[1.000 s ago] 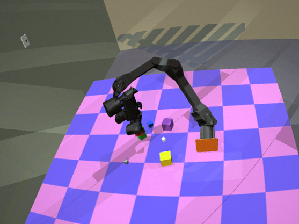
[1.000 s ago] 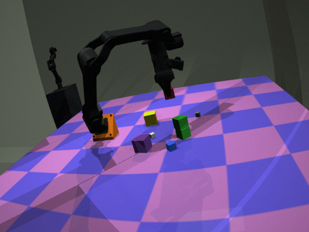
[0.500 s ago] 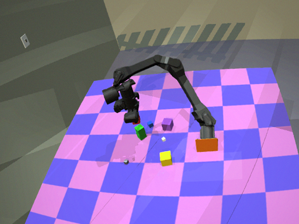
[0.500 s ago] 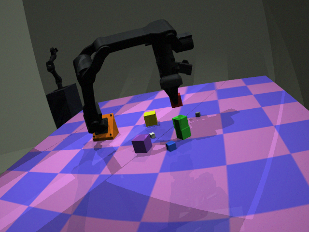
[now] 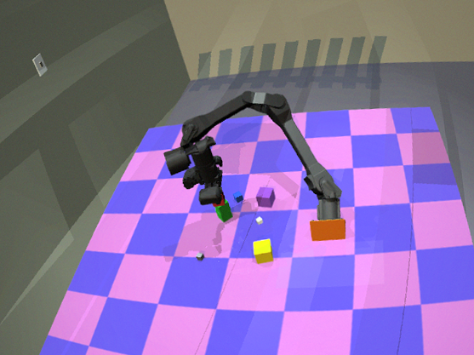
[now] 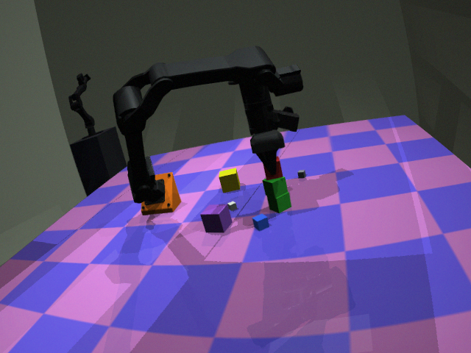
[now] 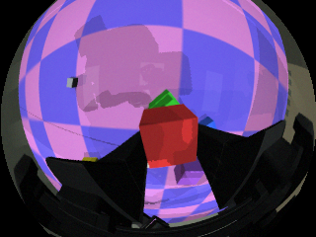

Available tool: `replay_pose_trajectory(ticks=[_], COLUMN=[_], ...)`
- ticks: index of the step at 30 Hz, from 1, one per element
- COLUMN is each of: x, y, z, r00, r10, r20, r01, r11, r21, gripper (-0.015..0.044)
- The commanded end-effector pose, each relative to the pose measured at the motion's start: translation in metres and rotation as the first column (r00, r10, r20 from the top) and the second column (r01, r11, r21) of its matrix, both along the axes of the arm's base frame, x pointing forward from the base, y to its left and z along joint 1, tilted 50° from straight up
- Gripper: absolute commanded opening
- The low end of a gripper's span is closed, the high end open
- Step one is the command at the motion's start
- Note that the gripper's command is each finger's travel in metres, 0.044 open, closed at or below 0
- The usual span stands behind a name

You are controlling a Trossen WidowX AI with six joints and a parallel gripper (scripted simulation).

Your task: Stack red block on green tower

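Note:
The green tower (image 5: 224, 212) (image 6: 277, 187) (image 7: 164, 100) is two green blocks, one on the other, standing on the checkered table; the upper block is set slightly off the lower one. My gripper (image 6: 272, 171) (image 7: 167, 130) is shut on the red block (image 5: 219, 203) (image 6: 279, 169) (image 7: 169, 143). In the exterior view the red block's lower edge is at the tower's top face, partly hidden by a finger. Whether they touch cannot be told. In the wrist view, part of the tower shows beyond the red block's upper edge.
A blue cube (image 5: 237, 196) (image 6: 260, 222) and a purple cube (image 5: 266, 196) (image 6: 215, 219) are near the tower. A small white cube (image 5: 259, 219) (image 6: 232, 206), a yellow cube (image 5: 262, 251) (image 6: 229, 180) and a small grey cube (image 5: 200, 256) (image 6: 301, 173) (image 7: 72, 82) stand farther around it.

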State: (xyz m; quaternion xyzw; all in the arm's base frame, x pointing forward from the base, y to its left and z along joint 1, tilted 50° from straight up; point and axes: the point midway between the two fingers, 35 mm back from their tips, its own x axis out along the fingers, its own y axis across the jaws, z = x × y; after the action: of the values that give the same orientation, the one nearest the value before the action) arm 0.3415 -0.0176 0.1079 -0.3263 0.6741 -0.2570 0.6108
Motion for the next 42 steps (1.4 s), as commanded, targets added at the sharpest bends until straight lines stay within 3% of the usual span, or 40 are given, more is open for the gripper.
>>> replay_pose_trajectory(ticks=[1,26,42], x=[-0.0013,-0.0011,-0.0014], y=[-0.0049,-0.0028,-0.0044], z=[-0.0007,0.0012,-0.0016], r00=[1.000,1.000,1.000], r10=[0.002,0.002,0.000], r20=[0.002,0.002,0.002], r01=[-0.002,-0.002,0.000], r11=[1.000,1.000,1.000], r21=[-0.003,-0.003,0.000], gripper=[0.0000,0.0000,0.0420])
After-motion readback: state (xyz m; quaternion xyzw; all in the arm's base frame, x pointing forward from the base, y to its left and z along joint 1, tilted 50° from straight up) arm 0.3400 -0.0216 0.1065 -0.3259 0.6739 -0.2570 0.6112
